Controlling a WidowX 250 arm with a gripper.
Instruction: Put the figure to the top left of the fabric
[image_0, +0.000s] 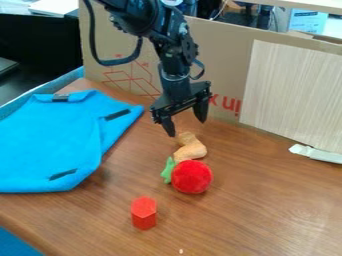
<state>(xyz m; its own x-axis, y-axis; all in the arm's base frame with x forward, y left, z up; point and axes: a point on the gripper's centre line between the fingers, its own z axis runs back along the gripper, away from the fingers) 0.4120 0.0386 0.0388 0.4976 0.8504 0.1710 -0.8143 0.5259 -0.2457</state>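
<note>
Claw (186, 123): spread open, empty
Red prism (143, 213): probably light, stiff (the figure, I'd guess)
Hold: opposite side faces

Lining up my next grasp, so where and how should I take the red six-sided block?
I'd come straight down from above and close the jaws on two opposite side faces, near the top. The block stands upright, its sides look straight and parallel, and a gap separates it from the red ball.
</note>
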